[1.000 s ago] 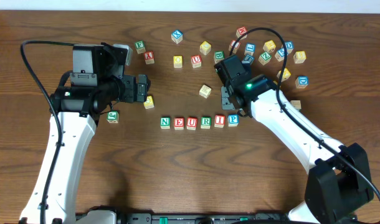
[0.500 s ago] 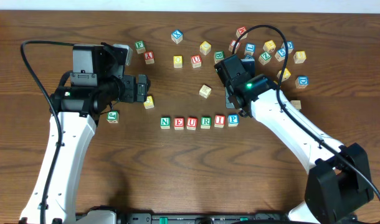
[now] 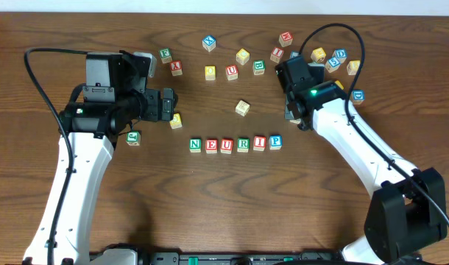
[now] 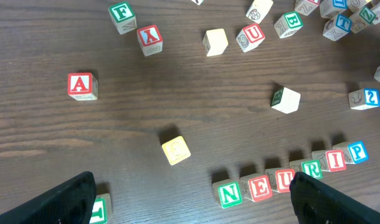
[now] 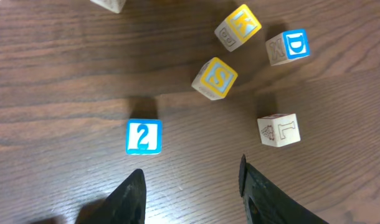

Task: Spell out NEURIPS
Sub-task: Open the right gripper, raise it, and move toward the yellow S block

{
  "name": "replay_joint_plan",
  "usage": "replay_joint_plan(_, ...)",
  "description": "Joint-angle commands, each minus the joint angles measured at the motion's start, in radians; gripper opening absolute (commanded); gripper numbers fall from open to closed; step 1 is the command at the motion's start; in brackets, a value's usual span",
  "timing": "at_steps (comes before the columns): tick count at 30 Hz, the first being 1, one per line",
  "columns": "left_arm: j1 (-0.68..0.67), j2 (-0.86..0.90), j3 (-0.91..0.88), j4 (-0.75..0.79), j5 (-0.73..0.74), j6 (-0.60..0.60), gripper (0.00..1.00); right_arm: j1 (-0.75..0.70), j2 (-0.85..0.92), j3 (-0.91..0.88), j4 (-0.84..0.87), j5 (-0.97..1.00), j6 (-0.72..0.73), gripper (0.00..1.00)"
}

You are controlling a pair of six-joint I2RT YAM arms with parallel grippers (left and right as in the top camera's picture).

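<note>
Six letter blocks stand in a row reading N E U R I P (image 3: pixel 235 143), also in the left wrist view (image 4: pixel 289 177). A yellow block with a pale S (image 5: pixel 215 78) lies among loose blocks ahead of my right gripper (image 5: pixel 190 174), which is open and empty above bare wood. In the overhead view the right wrist (image 3: pixel 302 92) sits up and right of the P, its fingers mostly hidden. My left gripper (image 3: pixel 168 105) is open and empty, hovering left of the row; its fingers frame the N end in the left wrist view (image 4: pixel 196 202).
Near the S block are a blue block marked 2 (image 5: pixel 143 137), a yellow K block (image 5: pixel 238 26), a blue D block (image 5: pixel 288 47) and an L block (image 5: pixel 279 130). More loose blocks lie along the back (image 3: pixel 232 72), one yellow block (image 3: pixel 242 108) above the row, and a green one (image 3: pixel 133 137) at the left.
My right arm has moved right and back, away from the P end of the row toward the loose blocks at the back right. The left arm and the row have not moved.
</note>
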Motion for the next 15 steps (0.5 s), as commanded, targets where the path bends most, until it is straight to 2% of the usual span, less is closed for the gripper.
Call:
replay_joint_plan(1,0.003,-0.009,0.024,0.0,0.012,0.006,0.98,-0.019,0.01,0.021,0.007,0.022,-0.005,0.44)
replay_joint_plan(13,0.003,-0.009,0.024,0.0,0.012,0.006,0.98,-0.06,0.01,0.021,0.001,-0.034,0.2,0.46)
replay_joint_plan(15,0.003,-0.009,0.024,0.0,0.012,0.006,0.98,-0.063,0.01,0.021,-0.007,-0.035,0.233,0.49)
